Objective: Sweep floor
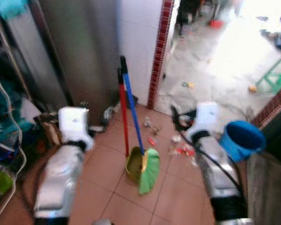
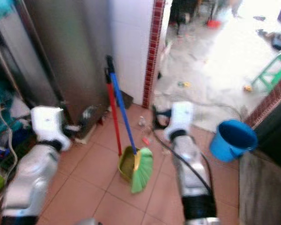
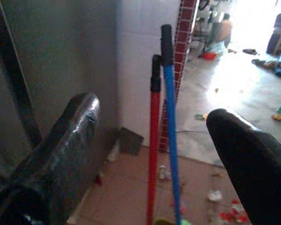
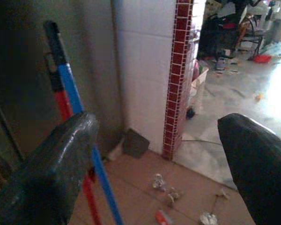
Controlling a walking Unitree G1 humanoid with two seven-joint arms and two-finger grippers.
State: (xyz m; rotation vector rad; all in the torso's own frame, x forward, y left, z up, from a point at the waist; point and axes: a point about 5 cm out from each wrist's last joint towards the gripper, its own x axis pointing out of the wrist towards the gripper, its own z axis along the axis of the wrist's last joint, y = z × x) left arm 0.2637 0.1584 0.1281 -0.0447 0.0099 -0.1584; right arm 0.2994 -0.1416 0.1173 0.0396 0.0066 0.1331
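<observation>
Both grippers, left (image 3: 150,154) and right (image 4: 154,159), spread wide, empty; blurred litter (image 1: 180,149) beyond broom (image 1: 147,174).

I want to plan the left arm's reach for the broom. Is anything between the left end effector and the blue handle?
Nothing visible blocks it. The left end effector is open and faces the blue broom handle directly. The red handle stands right beside the blue one, nearly touching, so closing might catch both.

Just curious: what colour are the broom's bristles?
Bright green bristles, clearest in the left eye view.
</observation>
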